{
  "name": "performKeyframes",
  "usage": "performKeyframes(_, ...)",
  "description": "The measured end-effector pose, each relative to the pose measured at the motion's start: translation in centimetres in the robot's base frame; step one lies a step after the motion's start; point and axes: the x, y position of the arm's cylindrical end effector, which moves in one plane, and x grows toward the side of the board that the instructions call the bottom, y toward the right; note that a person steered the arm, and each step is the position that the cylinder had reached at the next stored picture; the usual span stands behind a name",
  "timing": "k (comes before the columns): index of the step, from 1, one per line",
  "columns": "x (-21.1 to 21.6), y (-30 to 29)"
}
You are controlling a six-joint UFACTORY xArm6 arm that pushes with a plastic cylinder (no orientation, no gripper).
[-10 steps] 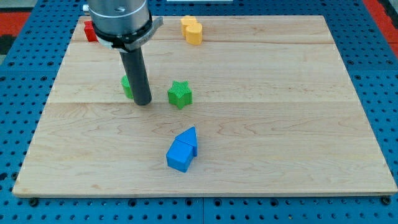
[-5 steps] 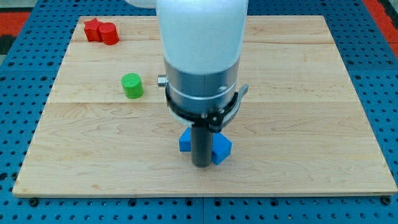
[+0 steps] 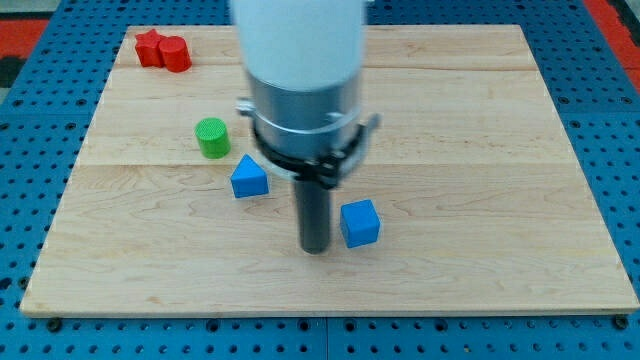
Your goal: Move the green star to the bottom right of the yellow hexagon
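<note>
Standing my tip [image 3: 315,248] on the pale wooden desk [image 3: 520,150], toward the near edge and a little left of centre. Sitting just left of a small blue cube [image 3: 360,223], with a thin gap seeming to separate them. Lying farther off, to the tip's far left, a blue triangular block [image 3: 248,177], and beyond that a green cylinder [image 3: 212,137]. Resting in the far left corner, a red star-shaped block [image 3: 149,46] touching a red cylinder [image 3: 176,54].

Carrying no jaws at all on this rig, only the plain dark rod, so nothing being grasped or released.

Searching for the green star and the yellow hexagon and finding neither: possibly hiding behind the blurred grey and white arm body [image 3: 300,90], which is covering the middle and far part of the desk, but impossible to tell.

Judging the task as not yet visibly accomplished: no star showing beside any hexagon, and the tip working among blue blocks rather than at the star. Remaining, apparently: locating the star, getting behind it, and pushing it to the hexagon's near right.
</note>
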Motion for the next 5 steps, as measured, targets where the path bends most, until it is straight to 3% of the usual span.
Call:
performKeyframes(2, -1.1, 5.6)
performKeyframes(5, -8.0, 10.4)
